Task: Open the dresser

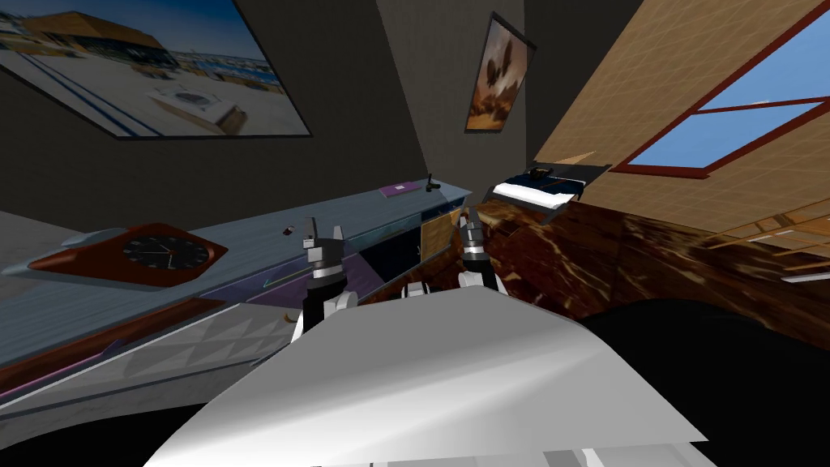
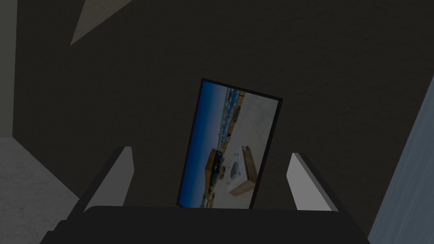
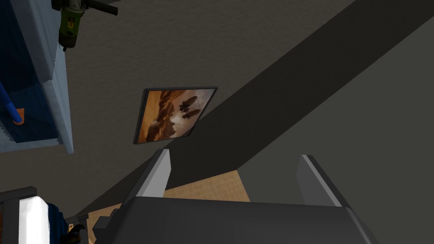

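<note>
Where the dresser [image 1: 365, 209] stands: long and blue-grey, along my left, close ahead of both grippers.
On its top: a clock [image 1: 166, 253], a purple book [image 1: 399, 190].
Left gripper [image 1: 323, 233]: raised before the dresser, fingers wide apart, empty.
Right gripper [image 1: 470, 225]: raised near its far end, fingers wide apart, empty.

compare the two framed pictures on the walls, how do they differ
The large picture shows blue sky and pale ground; the small picture is orange-brown. The large picture hangs above the dresser; the small picture hangs past its far end. In the head view the large picture is wide, the small picture tall. Both have dark frames on dark walls.
</note>
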